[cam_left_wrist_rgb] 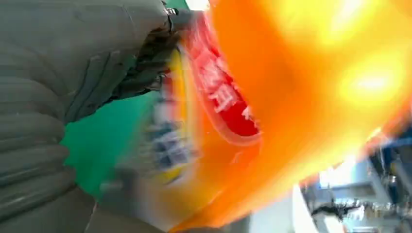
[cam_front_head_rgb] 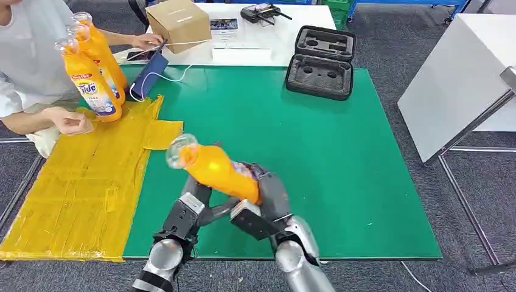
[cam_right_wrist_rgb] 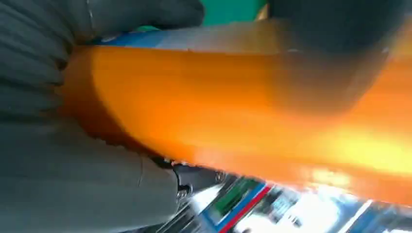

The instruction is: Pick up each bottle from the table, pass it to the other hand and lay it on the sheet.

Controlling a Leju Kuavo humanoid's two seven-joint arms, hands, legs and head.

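An orange detergent bottle (cam_front_head_rgb: 219,171) with a clear cap hangs tilted over the green mat (cam_front_head_rgb: 341,158), cap toward the yellow sheet (cam_front_head_rgb: 79,182). My right hand (cam_front_head_rgb: 268,194) grips its lower end; in the right wrist view dark fingers (cam_right_wrist_rgb: 330,53) wrap over the bottle (cam_right_wrist_rgb: 233,111). My left hand (cam_front_head_rgb: 196,193) sits under the bottle's body, its fingers hidden behind it. The blurred left wrist view puts the bottle's red label (cam_left_wrist_rgb: 228,97) right beside the dark fingers (cam_left_wrist_rgb: 145,68). Three more orange bottles (cam_front_head_rgb: 91,73) stand upright at the sheet's far corner.
A person sits at the far left, one hand (cam_front_head_rgb: 72,121) on the sheet near the standing bottles. A black foam case (cam_front_head_rgb: 320,61) lies open at the mat's far edge. A cardboard box (cam_front_head_rgb: 177,21) and a blue pouch (cam_front_head_rgb: 149,74) lie behind. A white table (cam_front_head_rgb: 450,79) stands at right.
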